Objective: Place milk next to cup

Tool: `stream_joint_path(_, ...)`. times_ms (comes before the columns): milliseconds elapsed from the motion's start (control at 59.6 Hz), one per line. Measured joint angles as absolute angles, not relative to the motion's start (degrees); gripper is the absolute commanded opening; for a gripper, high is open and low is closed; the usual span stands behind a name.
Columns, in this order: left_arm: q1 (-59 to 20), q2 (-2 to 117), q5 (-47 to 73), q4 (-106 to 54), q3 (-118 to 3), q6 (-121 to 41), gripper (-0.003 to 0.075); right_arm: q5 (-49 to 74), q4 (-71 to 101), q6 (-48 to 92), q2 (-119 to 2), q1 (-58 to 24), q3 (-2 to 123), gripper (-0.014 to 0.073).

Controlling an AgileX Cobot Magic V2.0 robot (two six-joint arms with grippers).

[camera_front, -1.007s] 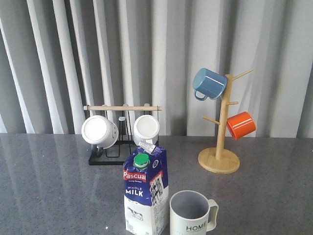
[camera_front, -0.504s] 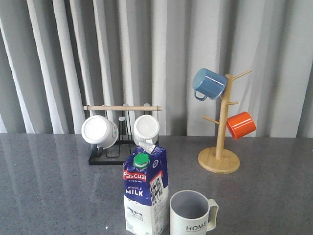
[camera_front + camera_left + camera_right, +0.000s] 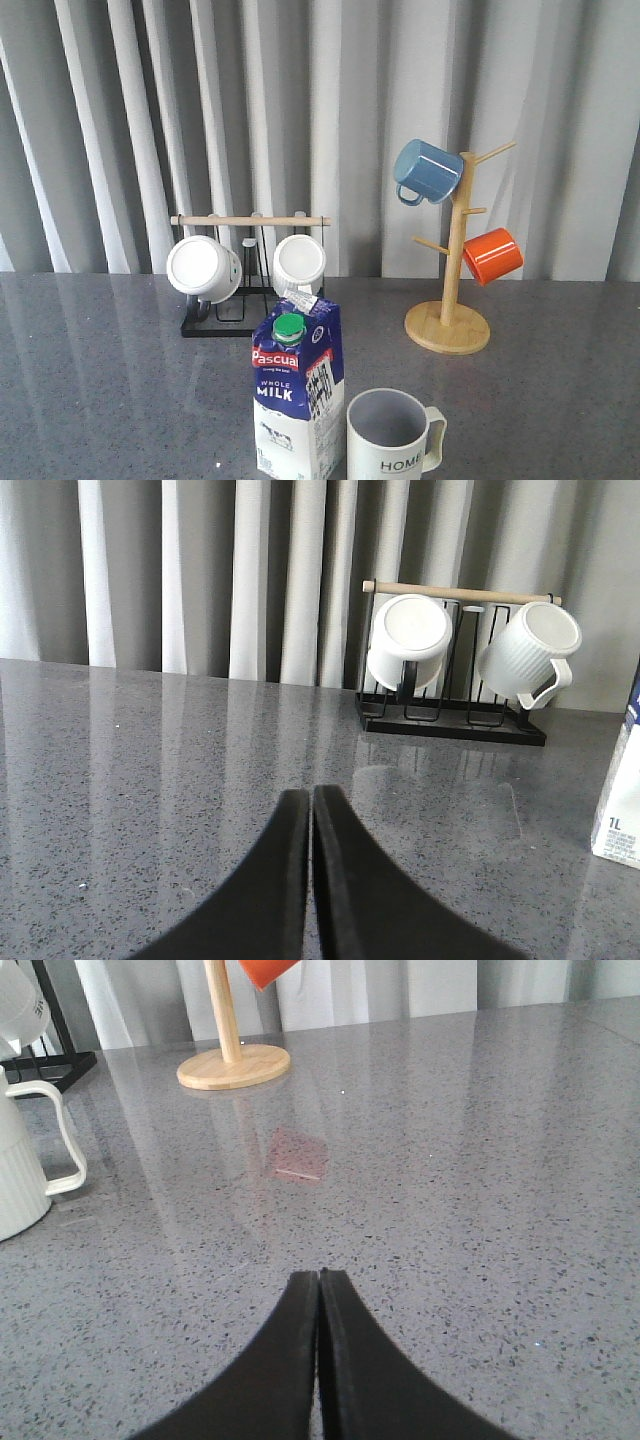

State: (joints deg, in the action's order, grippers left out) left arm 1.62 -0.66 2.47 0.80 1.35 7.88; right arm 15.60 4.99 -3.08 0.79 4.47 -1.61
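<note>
- The milk (image 3: 297,392) stands upright on the surface (image 3: 110,380), just beside the cup (image 3: 392,436), on its left.
- The left tool (image 3: 310,810), pressed together and empty, sees the carton's edge, so it looks nearer.
- The right tool (image 3: 319,1290), also pressed together, sees the cup's handle.

**Three cameras, one counter**

The front view looks forward across the grey counter (image 3: 100,380) toward the curtain, with the milk (image 3: 297,395) close at its lower edge. The left wrist view sits low over the counter, facing the black mug rack (image 3: 455,720), which the front view shares. The right wrist view, equally low, faces the wooden mug tree (image 3: 233,1060), also shared.
</note>
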Motion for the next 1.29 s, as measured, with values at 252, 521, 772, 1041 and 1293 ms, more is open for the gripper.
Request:
stream_joint_path(252,1.6,-0.7,2.5,0.8,1.4,7.9,-0.0006,15.7,5.5,-2.7,0.8,4.5,-1.6,-0.0004)
stream_joint_path(521,1.6,-0.7,2.5,0.8,1.4,7.9,-0.0006,11.9,1.9,0.0,0.8,5.3,-1.6,-0.0004)
stream_joint_path(772,1.6,-0.7,2.5,0.8,1.4,7.9,-0.0006,6.5,1.4,0.0,0.8,9.1,-1.6,-0.0001)
stream_joint_path(1041,1.6,-0.7,2.5,0.8,1.4,7.9,-0.0006,4.4,0.7,-0.6,0.8,9.1,-1.6,-0.0001)
stream_joint_path(1293,1.6,-0.7,2.5,0.8,1.4,7.9,-0.0006,4.2,0.7,-0.6,0.8,9.1,-1.6,-0.0001)
